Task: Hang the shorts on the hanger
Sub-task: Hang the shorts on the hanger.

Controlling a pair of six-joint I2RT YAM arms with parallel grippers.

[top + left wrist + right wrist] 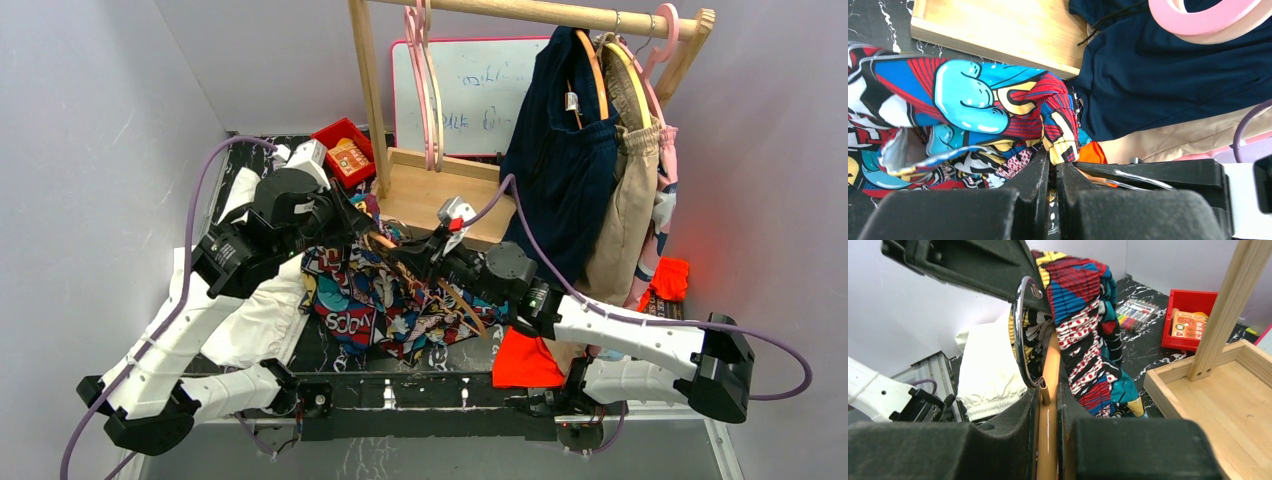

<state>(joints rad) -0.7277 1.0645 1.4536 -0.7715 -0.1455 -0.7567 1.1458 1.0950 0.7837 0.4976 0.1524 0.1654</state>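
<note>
left gripper (1052,170): comic-print shorts (973,100) are being pinched at the waistband between closed jaws | right gripper (1048,402): light-orange hanger (1050,365) is being clamped just below its silver hook (1016,340) | shorts are being held at 7 o'clock of the wooden rack base (430,190)

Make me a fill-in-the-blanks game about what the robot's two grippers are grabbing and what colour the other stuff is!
1. The left gripper is shut on the ___.
2. The right gripper is shut on the ___.
3. The bin behind the wooden rack post is ___.
4. The plain cloth beside the shorts is ___.

Missing words: shorts; hanger; red; white.
</note>
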